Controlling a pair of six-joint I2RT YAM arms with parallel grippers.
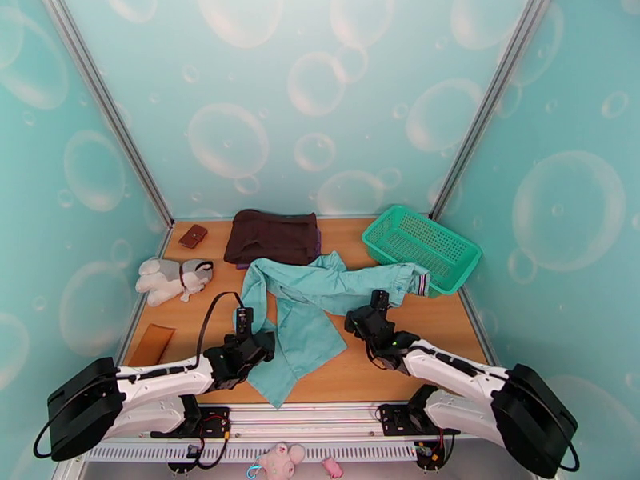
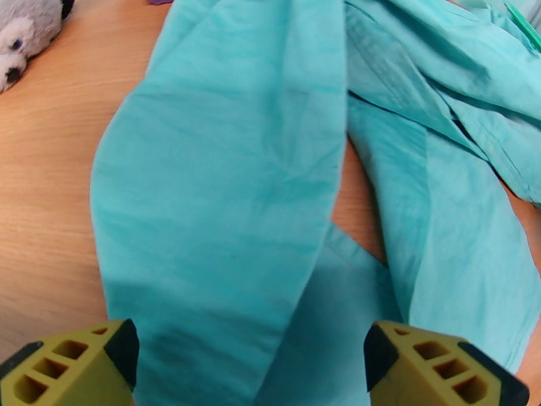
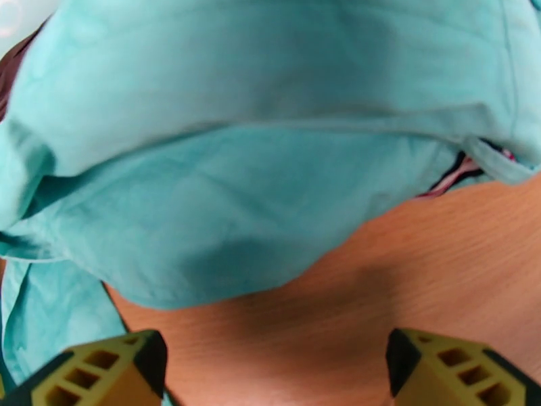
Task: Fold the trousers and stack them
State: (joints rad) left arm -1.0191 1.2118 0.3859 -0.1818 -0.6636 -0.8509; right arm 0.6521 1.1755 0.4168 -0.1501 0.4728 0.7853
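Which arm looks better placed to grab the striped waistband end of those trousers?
Right arm: its open jaws hang close to the waistband; the left arm has its open jaws over a leg, farther away.

Table (image 1: 448, 314): light wood-grain top, matte.
Walls (image 1: 264, 90): teal panels printed with pale bubbles, standing behind the table and along both its sides.
Posts (image 1: 103, 98): grey metal rails rising from the table's far corners.
Light: soft, even, probably from overhead.
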